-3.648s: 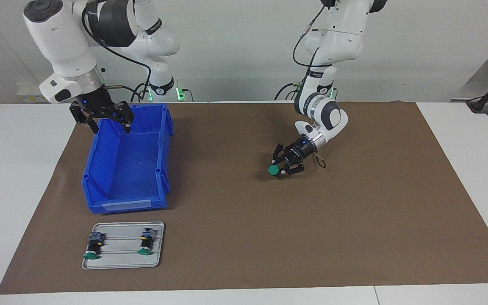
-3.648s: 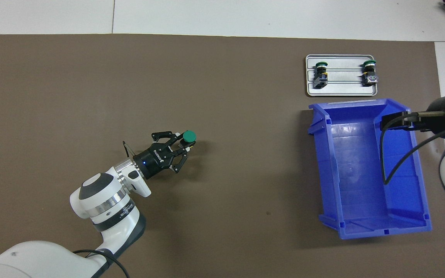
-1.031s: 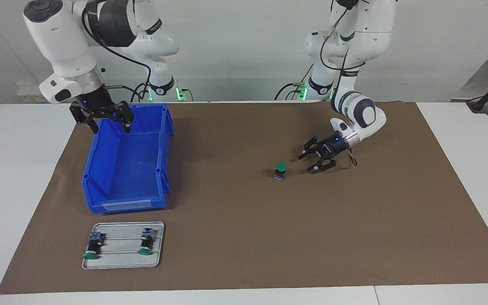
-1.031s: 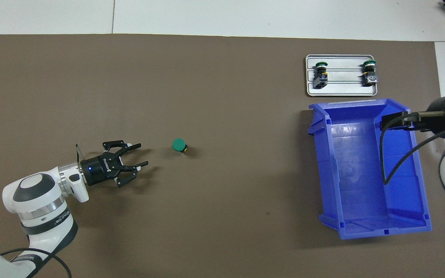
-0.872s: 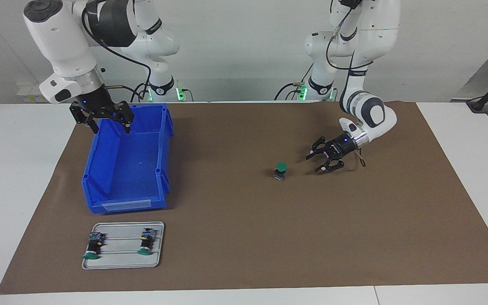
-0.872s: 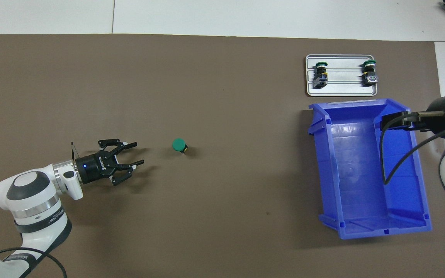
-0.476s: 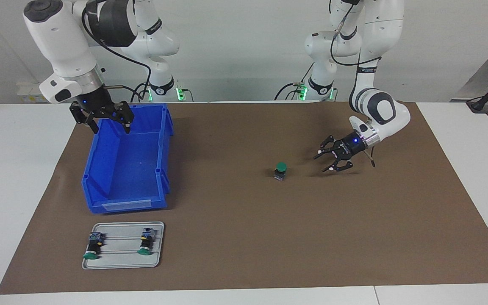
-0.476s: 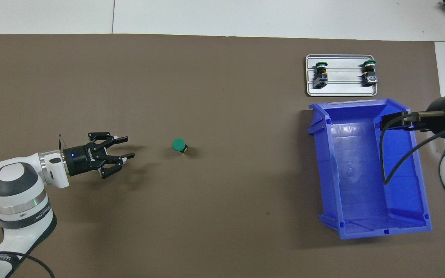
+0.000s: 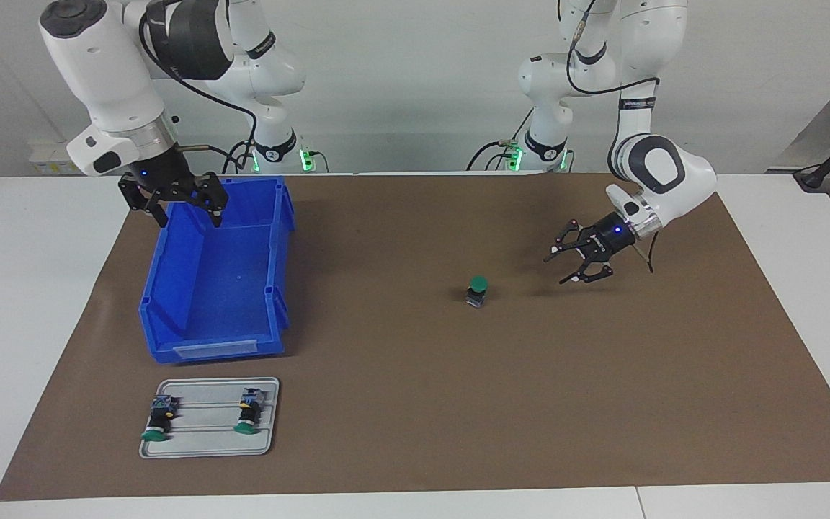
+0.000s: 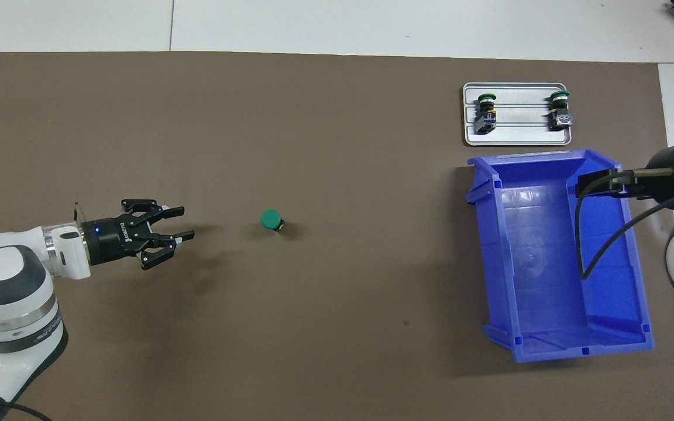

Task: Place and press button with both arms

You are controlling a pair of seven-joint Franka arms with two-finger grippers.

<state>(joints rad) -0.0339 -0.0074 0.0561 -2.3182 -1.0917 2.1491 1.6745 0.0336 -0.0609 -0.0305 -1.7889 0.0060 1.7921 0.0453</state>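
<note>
The button (image 9: 477,289) stands upright on the brown mat, green cap up; it also shows in the overhead view (image 10: 270,220). My left gripper (image 9: 561,264) is open and empty, raised over the mat beside the button, toward the left arm's end; in the overhead view the left gripper (image 10: 182,223) points at the button with a clear gap between them. My right gripper (image 9: 186,205) is open and empty, held over the blue bin's (image 9: 271,274) end nearest the tray. In the overhead view the right gripper's fingers are over the bin.
A grey tray (image 9: 202,447) with two more green buttons (image 9: 156,418) (image 9: 247,412) lies just past the bin, farther from the robots; the tray (image 10: 515,139) also shows in the overhead view. The blue bin (image 10: 486,245) is empty. The brown mat (image 9: 458,404) covers the table's middle.
My left gripper let go of the button, which now stands on the mat, and has drawn back toward the left arm's end while rising. The right arm has not moved.
</note>
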